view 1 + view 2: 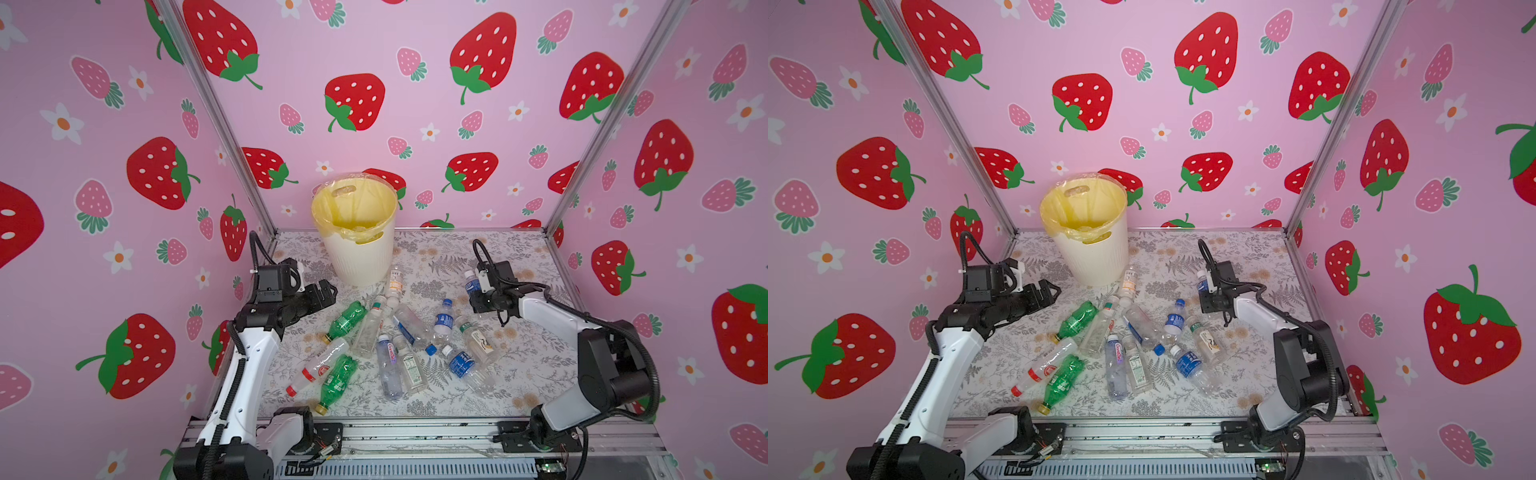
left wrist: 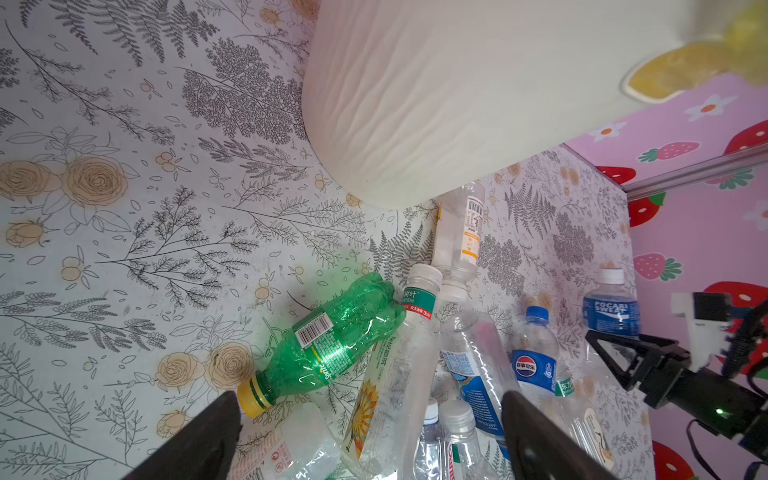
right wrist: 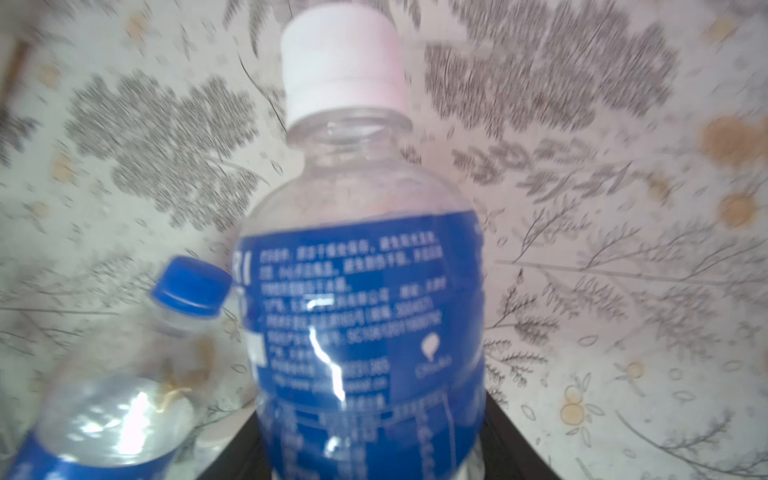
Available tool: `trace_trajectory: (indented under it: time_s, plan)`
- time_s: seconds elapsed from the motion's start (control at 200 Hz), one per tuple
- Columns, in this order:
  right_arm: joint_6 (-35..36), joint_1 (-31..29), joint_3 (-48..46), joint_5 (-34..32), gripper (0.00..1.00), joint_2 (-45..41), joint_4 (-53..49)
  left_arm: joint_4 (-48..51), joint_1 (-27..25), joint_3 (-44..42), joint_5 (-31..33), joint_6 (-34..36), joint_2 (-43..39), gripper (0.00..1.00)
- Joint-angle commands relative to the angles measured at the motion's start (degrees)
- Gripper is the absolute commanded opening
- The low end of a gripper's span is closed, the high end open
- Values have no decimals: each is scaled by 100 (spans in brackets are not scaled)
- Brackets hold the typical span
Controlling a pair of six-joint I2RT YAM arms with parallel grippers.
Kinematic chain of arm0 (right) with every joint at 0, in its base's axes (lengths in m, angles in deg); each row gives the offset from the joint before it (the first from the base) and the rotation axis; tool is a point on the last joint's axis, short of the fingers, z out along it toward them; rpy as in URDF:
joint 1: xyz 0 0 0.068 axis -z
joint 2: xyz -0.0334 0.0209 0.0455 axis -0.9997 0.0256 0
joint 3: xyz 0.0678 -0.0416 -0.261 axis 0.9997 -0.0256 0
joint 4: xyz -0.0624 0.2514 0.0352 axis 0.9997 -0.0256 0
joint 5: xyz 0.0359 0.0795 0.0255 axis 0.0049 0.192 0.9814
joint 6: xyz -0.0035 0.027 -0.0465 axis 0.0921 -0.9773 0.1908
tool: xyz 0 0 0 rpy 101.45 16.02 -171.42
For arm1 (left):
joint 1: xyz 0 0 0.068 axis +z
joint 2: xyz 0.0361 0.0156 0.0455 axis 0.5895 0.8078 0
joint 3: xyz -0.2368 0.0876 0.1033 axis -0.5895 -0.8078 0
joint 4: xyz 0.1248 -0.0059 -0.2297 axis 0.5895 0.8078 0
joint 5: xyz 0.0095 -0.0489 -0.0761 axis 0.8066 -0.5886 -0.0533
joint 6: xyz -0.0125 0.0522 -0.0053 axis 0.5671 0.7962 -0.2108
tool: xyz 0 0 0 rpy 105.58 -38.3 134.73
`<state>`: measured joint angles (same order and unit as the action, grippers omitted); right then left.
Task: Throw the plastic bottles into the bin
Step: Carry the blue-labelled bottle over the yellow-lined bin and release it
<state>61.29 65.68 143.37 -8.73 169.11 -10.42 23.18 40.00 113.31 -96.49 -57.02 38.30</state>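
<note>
- The right tool [image 1: 478,300] grasps a white-capped bottle [image 1: 471,286] with a dark blue label. In the right wrist view its black fingers [image 3: 508,449] sit tight against the bottle's lower sides.
- This bottle is on its side, cap towards the back, at the right edge of the scatter and well apart from the bin [image 1: 359,259]. Its base is hidden behind the tool, so I cannot tell whether it rests on the table [image 1: 523,374].
- The left tool [image 1: 326,292] hangs released, jaws spread wide with nothing between them, above the table just left of the bin's base.
- The bin is cream-white and ribbed. It stands upright at the back of the table, left of centre, lined with a yellowish bag [image 1: 332,208].
- The other plastic bottles [image 1: 409,328] lie scattered on the middle of the table, in front of the bin and between the two arms.
- On the left of the scatter lies a green bottle [image 1: 345,320] with a yellow cap, and a second green bottle [image 1: 337,380] lies nearer the front edge.
- A clear red-labelled bottle [image 1: 318,365] lies between these two, against the second.
- An orange-labelled bottle [image 1: 395,282] lies just beside the bin's base.
- A small blue-capped bottle [image 1: 444,320] lies near the held bottle, on its left in both top views.
</note>
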Motion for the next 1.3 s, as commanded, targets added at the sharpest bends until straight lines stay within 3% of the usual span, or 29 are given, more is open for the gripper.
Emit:
trace_trajectory:
  time_s: [0.0,0.44,1.291]
  plan:
    - [-165,-59,397,264,48,-528,138,-90,38,48,-100,-40,-4,99]
    - [-543,-1022,1274,868,46,-852,1196,-137,53,7,-53,-113,38,99]
    - [-721,-1890,3584,1080,46,579,1827,-160,120,-13,-163,-141,170,99]
